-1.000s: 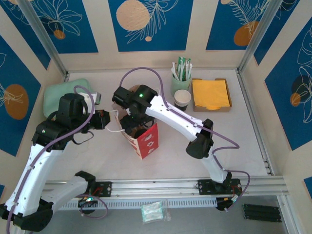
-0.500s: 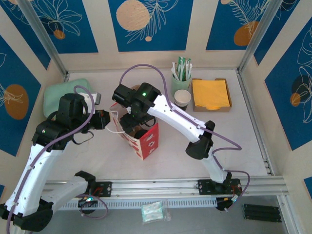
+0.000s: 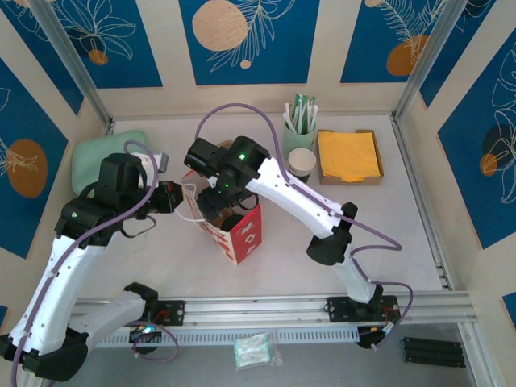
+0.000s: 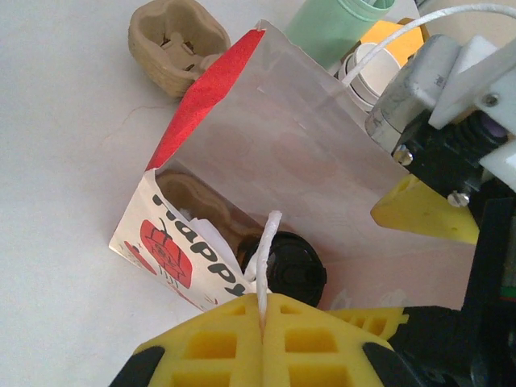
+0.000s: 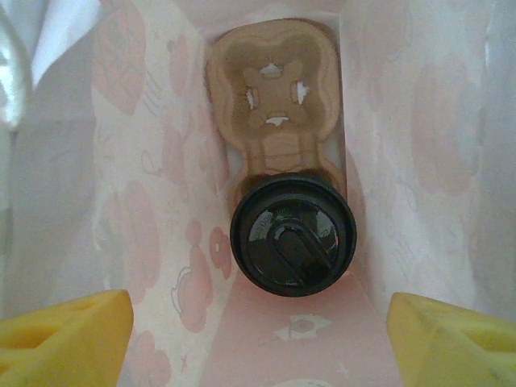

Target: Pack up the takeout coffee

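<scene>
Your takeout coffee, a small paper cup under a round black plastic lid point(image 5: 293, 235), sits upright inside the red-and-white paper bag point(image 3: 244, 232). It is seated in one pocket of a brown moulded-cardboard cup carrier point(image 5: 272, 93) that lies on the bag's floor. Your right fingers point(image 3: 216, 201) hang over the bag's open mouth, spread wide with nothing between them, and the lid sits below, apart from both yellow pads. Your left fingers point(image 4: 264, 318) are clenched on the bag's white string handle point(image 4: 267, 246) at the bag's left side. On the table point(image 3: 387, 242) behind the bag you have a pale green cup of sachets point(image 3: 299, 133), a lidless white cup point(image 3: 302, 164) just in front of it, and a tray of orange napkins point(image 3: 349, 156) beside them. A second brown cardboard carrier point(image 4: 177, 44) lies on the table beyond the bag
</scene>
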Controlling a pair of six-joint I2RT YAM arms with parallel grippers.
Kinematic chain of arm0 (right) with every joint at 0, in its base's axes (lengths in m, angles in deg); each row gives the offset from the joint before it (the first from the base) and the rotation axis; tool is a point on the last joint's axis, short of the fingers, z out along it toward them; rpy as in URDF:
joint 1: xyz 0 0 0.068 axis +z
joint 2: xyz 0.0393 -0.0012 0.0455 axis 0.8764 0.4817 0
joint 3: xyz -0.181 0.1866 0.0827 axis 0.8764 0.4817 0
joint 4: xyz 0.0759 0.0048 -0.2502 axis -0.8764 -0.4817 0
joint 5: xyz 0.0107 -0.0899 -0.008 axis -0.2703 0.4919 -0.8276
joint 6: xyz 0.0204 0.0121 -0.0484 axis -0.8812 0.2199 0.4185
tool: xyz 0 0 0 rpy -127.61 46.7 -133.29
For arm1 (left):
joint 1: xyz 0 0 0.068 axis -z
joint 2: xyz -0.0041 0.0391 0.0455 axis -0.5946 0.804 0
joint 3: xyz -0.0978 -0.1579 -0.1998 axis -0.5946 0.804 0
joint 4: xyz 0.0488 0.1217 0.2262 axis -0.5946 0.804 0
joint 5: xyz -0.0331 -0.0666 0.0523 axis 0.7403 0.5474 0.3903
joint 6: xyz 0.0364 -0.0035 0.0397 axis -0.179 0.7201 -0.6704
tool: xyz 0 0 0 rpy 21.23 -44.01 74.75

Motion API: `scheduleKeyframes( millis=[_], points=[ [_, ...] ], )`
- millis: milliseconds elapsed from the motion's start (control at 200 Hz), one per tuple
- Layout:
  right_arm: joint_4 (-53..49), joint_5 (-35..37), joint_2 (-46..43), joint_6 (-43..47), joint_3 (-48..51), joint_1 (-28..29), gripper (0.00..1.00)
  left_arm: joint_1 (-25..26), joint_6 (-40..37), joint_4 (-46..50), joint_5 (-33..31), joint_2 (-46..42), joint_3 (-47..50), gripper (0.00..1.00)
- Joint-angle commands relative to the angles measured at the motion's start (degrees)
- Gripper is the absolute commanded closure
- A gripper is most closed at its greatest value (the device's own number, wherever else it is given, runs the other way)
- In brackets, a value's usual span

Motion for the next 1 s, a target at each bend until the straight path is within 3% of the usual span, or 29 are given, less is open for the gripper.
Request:
scheduleKeyframes(
  millis=[0,995],
  points=[
    [-4.0,0.3,-1.7,0.3,-1.4,0.7,0.18,-0.4,-0.4,-0.7,-0.1,0.2,-1.7,0.92],
    [-5.9,1.2,-6.2,-0.1,-1.7,1.8,0.21,-0.4,-1.9,1.9,-1.4,1.5,-8.3,0.58]
  ],
)
